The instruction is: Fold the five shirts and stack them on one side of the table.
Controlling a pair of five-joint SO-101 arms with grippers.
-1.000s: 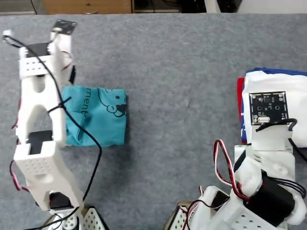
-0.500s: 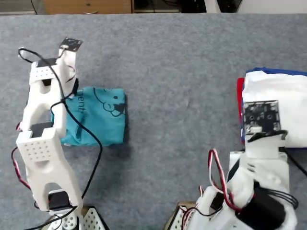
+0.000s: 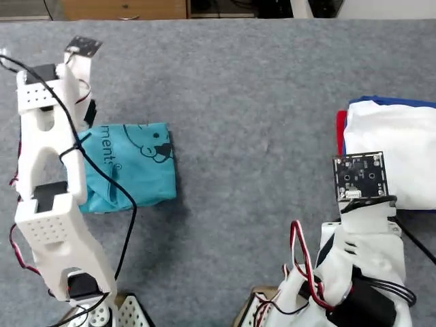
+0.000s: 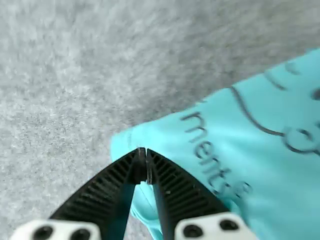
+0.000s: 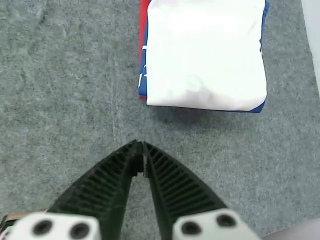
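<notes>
A folded teal shirt (image 3: 133,167) with dark print lies on the left of the grey table (image 3: 252,102). The left arm (image 3: 48,157) stands over its left edge. In the left wrist view my left gripper (image 4: 141,155) is shut on nothing, its tips over the far left corner of the teal shirt (image 4: 240,150). At the right edge sits a stack of folded shirts (image 3: 395,146), white on top with blue and red edges beneath. My right gripper (image 5: 140,150) is shut over bare table, a short way from the stack (image 5: 205,55), holding nothing.
The right arm's body (image 3: 361,259) fills the near right corner. A wooden cabinet (image 3: 122,8) stands beyond the table's far edge. Open grey cloth lies between the teal shirt and the stack.
The right arm has drawn back from over the stack toward the near edge. The left arm swung right, then back left, and the teal shirt shifted slightly left with it.
</notes>
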